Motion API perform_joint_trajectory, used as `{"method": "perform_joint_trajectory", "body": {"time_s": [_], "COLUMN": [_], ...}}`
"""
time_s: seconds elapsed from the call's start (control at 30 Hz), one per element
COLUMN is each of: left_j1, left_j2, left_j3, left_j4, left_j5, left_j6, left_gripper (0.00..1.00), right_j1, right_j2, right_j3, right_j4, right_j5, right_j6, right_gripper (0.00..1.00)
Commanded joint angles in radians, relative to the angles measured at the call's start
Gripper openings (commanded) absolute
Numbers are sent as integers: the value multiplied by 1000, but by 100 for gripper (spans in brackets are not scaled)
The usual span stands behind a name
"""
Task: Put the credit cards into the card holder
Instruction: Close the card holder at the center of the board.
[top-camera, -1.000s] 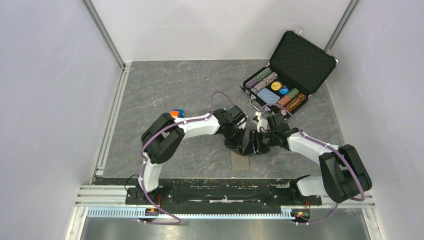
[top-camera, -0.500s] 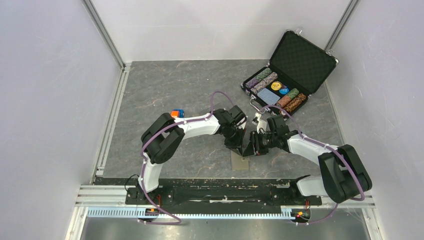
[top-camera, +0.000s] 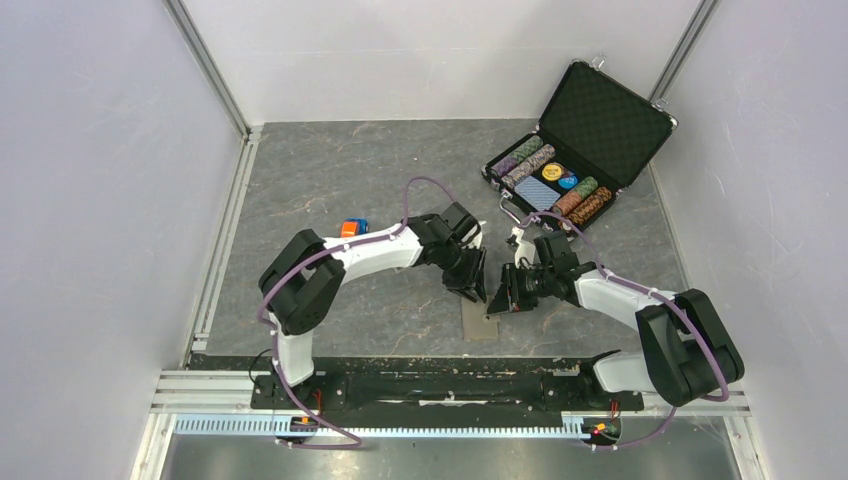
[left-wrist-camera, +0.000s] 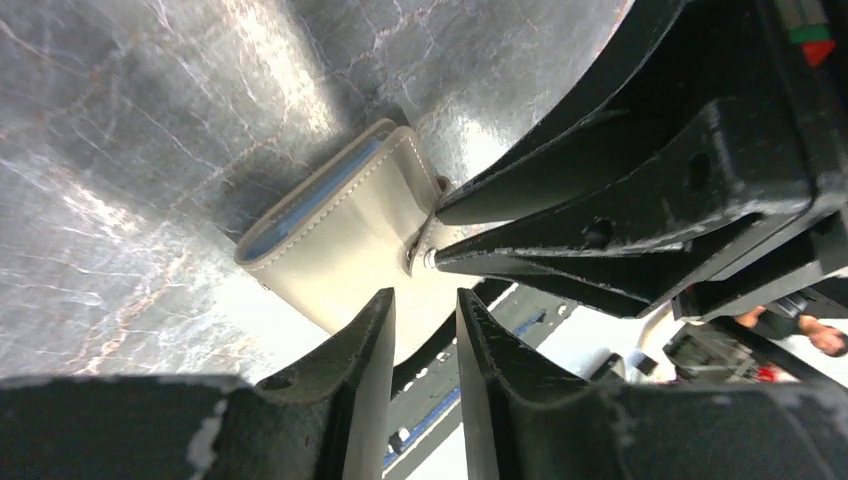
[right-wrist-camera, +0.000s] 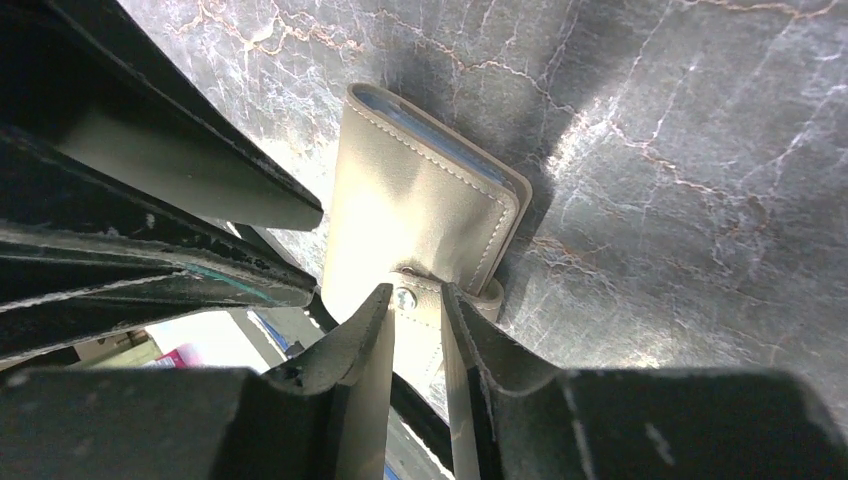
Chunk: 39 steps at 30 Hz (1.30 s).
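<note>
the card holder (top-camera: 480, 323) lies folded on the grey marbled tabletop (top-camera: 330, 170), near its front edge and between the two arms, with pale blue lining showing along one side. the right pincer (right-wrist-camera: 412, 292) is slightly open at its snap tab (right-wrist-camera: 405, 298). the left pincer (left-wrist-camera: 425, 297) hangs just above the holder, released, its fingers slightly apart and holding nothing.
</note>
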Motion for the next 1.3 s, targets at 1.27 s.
{"method": "perform_joint_trajectory", "body": {"time_s": [1.27], "left_j1": [9], "left_j2": [63], "left_j3": [-115], "left_j4": [231], "left_j5": [168], "left_j6": [-149], "left_gripper": [2], "right_j1": [2], "right_j2": [-19], "right_j3": [39], "right_j4": [25], "right_j5": [72], "right_j6": [62], "right_gripper": [27]}}
